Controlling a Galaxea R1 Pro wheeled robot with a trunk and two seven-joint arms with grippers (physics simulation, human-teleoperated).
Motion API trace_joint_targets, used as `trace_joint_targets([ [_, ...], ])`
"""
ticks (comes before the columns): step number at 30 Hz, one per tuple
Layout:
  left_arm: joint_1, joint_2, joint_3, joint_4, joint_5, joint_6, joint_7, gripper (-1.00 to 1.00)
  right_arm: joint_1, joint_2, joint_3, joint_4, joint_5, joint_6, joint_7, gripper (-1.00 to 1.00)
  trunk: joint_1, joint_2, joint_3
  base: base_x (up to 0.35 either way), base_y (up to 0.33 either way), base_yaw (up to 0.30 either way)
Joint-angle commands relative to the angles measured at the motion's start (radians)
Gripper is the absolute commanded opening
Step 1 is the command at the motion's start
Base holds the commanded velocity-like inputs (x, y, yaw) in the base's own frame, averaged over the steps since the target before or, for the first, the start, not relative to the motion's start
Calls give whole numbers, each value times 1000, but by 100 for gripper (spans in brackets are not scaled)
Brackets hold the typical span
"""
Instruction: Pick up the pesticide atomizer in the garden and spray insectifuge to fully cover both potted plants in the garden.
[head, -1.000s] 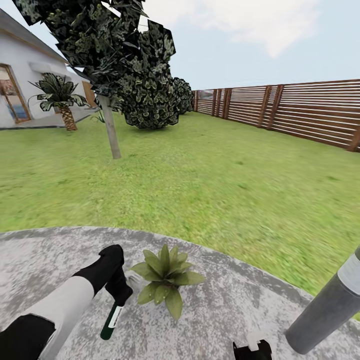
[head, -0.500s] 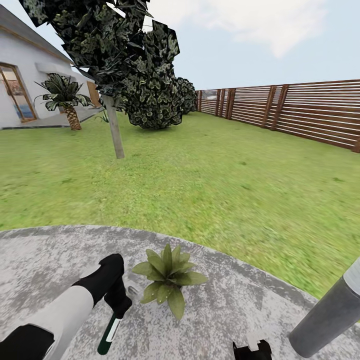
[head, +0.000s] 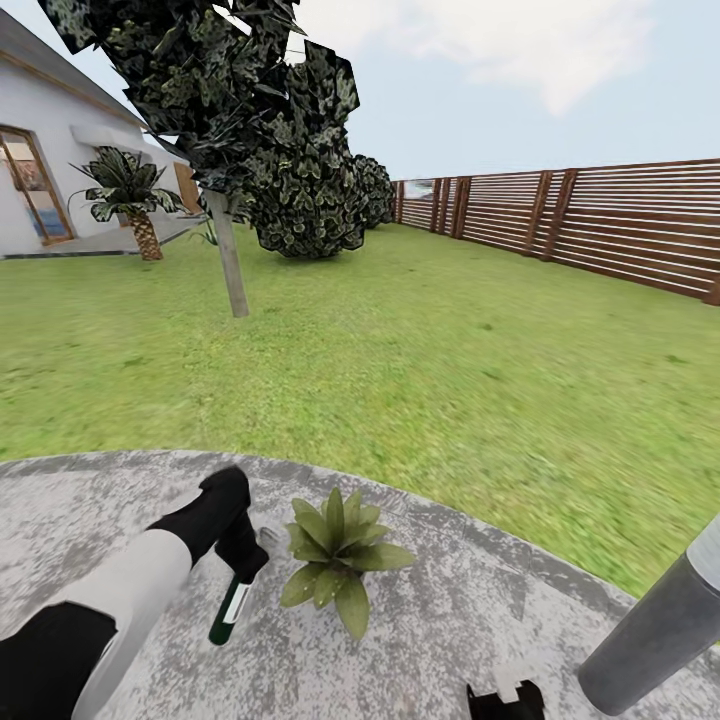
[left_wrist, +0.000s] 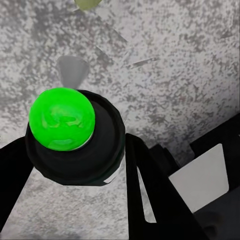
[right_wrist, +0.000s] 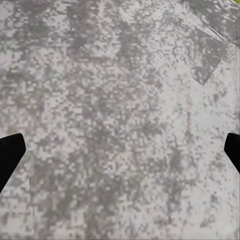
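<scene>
Spraying step, first plant: left gripper (head: 243, 568) clamped on pesticide atomizer (head: 229, 612), held over the stone patio (head: 80, 510) just beside potted plant (head: 335, 560) near the patio's lawn-side edge; right gripper (right_wrist: 120, 150) spread, idle; next: aim tip at leaves

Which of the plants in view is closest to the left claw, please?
The low potted plant on the stone patio, beside the left claw; the palm stands far off.
</scene>
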Motion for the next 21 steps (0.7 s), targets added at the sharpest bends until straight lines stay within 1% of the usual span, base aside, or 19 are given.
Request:
trace_joint_targets([
  [1,3,2,-6,-1,-8,6,-7,-100,0,-3,-8,1,11,-4,-3,100,0,0,-1,0,0,0],
  [2,8,2,-7,-1,-8,6,-6,-100,1,-4,-8,1,10,-4,-3,100,0,0,-1,0,0,0],
  [6,83,-6,-10,-2,-11,2,-4,-100,11,-8,-8,-1,9,-5,-3,100,0,0,-1,0,0,0],
  [7,88,-6,-9,-2,-10,2,-4,-100,11,-9,-8,-2,9,-5,-3,100,0,0,-1,0,0,0],
  [10,93,-6,-8,-1,-10,2,-5,-100,11,-9,-8,-2,9,-5,-3,100,0,0,-1,43,0,0],
  [16,94,-6,-5,-8,-9,4,-5,-100,11,-7,-8,0,9,-4,-3,100,0,0,-1,275,0,0],
  [18,94,-5,-2,-12,-8,4,-6,-100,11,-7,-7,0,9,-4,-3,100,0,0,-1,120,0,0],
  [21,89,4,-3,-16,-9,4,-5,-100,11,-7,-7,0,9,-4,-3,100,0,0,-1,38,0,0],
])
